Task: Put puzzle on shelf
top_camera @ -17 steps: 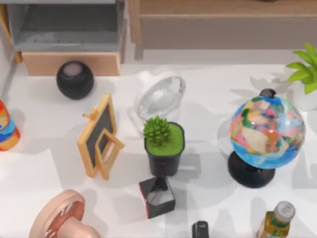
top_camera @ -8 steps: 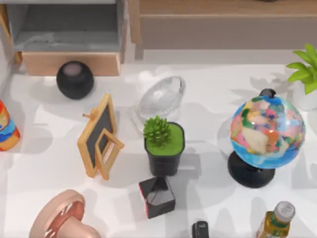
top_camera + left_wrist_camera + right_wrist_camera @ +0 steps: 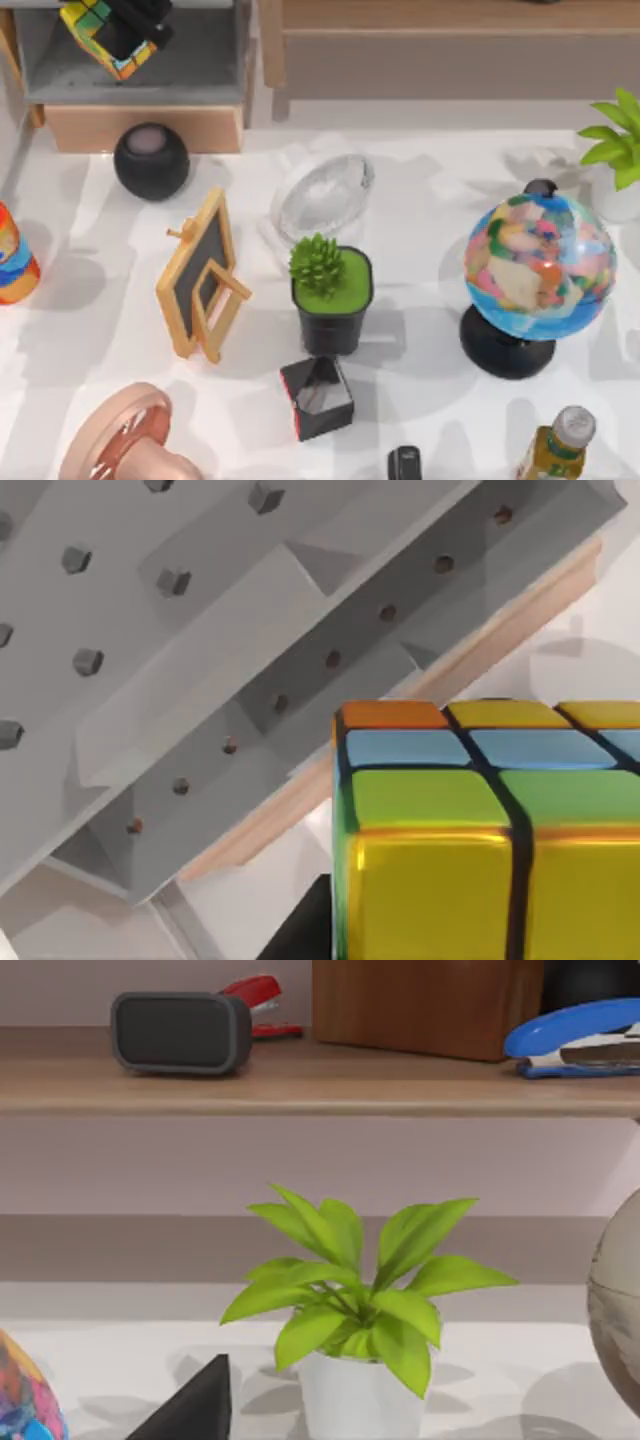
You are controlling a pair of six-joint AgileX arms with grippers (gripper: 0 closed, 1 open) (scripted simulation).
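Observation:
The puzzle [image 3: 88, 22], a small cube of yellow, green and blue tiles, hangs tilted at the top view's far left, above the grey cubby [image 3: 140, 70]. My left gripper [image 3: 130, 27] is shut on it from above. The left wrist view has the puzzle [image 3: 480, 830] close up in front of the cubby's grey wall [image 3: 200, 630]. The shelf [image 3: 450, 15], a long light-brown board over a taupe panel, runs along the back right, past its wooden upright [image 3: 270, 45]. A small black object lies at the table's front edge.
On the table stand a black sphere [image 3: 151, 160], a small chalkboard [image 3: 200, 275], a potted succulent [image 3: 332, 295], a black cube [image 3: 318, 397], a globe [image 3: 538, 270] and a bottle [image 3: 555, 445]. The shelf [image 3: 320, 1090] carries a speaker [image 3: 180, 1032] and a blue stapler [image 3: 575, 1040], behind a leafy plant [image 3: 355, 1300].
My left gripper has come into the top view at the far left, carrying the puzzle over the grey cubby. Nothing on the table has moved.

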